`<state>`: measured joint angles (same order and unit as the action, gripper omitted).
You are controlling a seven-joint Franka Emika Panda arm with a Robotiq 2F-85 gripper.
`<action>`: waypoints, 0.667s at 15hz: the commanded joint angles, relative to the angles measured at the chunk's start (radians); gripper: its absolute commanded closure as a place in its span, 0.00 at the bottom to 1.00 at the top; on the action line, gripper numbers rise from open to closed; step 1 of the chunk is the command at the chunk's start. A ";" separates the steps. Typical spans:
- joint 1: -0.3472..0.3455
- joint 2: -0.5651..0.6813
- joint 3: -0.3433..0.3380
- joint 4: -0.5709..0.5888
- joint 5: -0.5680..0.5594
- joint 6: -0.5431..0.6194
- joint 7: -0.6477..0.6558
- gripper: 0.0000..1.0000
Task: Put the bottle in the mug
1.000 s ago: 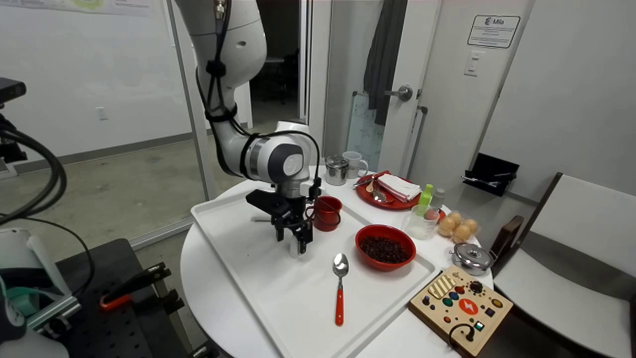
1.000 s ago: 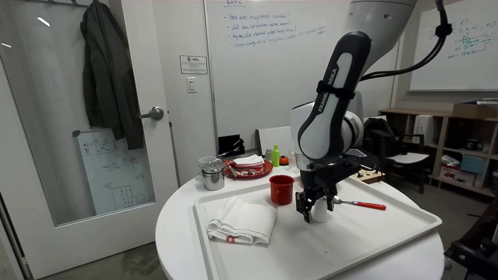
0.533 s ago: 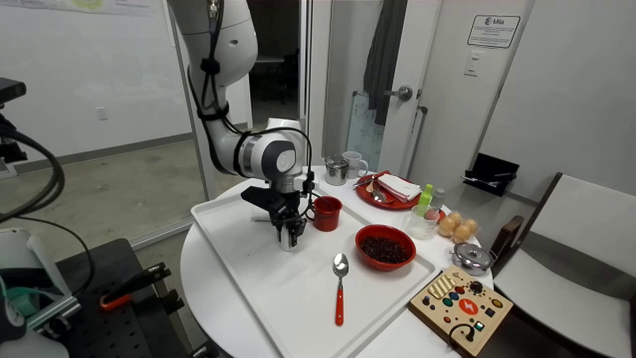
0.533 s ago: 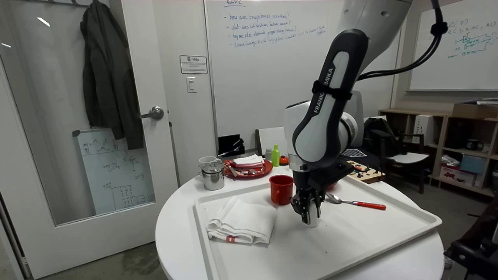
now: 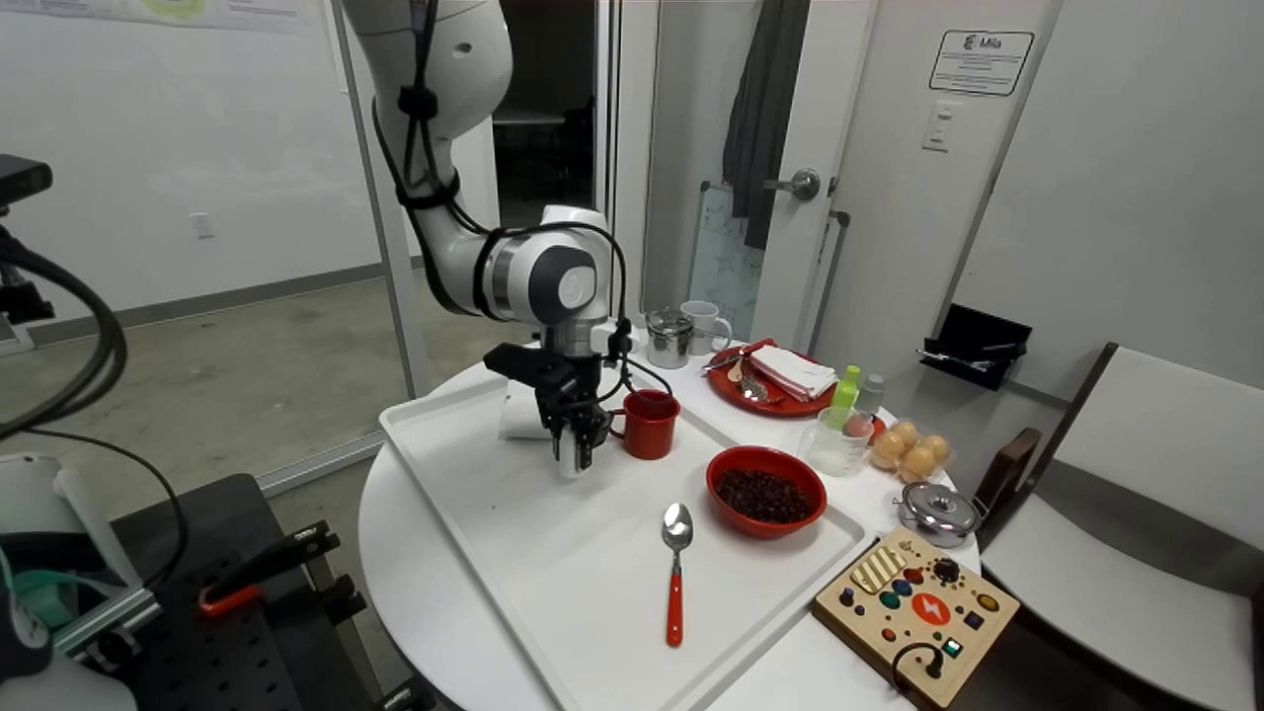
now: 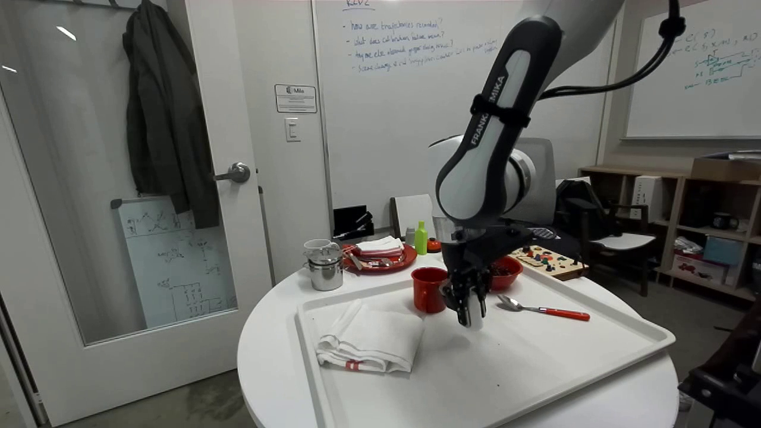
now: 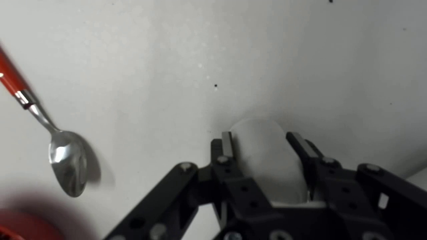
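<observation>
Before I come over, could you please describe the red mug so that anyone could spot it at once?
Find the white table, then the large tray on it. In both exterior views, the red mug stands on that tray between the folded white cloth and the red bowl. Unlike the wide bowl, it is a narrow upright cylinder with a side handle.

The top of the white bottle was hidden inside my pincer in both exterior views. In an exterior view it hid the right edge of the red mug and the left side of the red bowl; the near left corner of the tray ran out of frame there. The wrist view cut off the spoon handle. I couldn't read the fine print on the far sign.
</observation>
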<state>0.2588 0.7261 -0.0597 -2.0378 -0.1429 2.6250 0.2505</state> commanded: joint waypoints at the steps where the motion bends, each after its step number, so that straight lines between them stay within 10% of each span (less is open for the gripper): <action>1: -0.004 -0.104 0.013 0.013 0.007 -0.130 -0.011 0.82; 10: 0.004 -0.110 0.009 0.117 -0.028 -0.181 0.041 0.82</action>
<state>0.2646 0.5921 -0.0472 -1.9635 -0.1517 2.4466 0.2638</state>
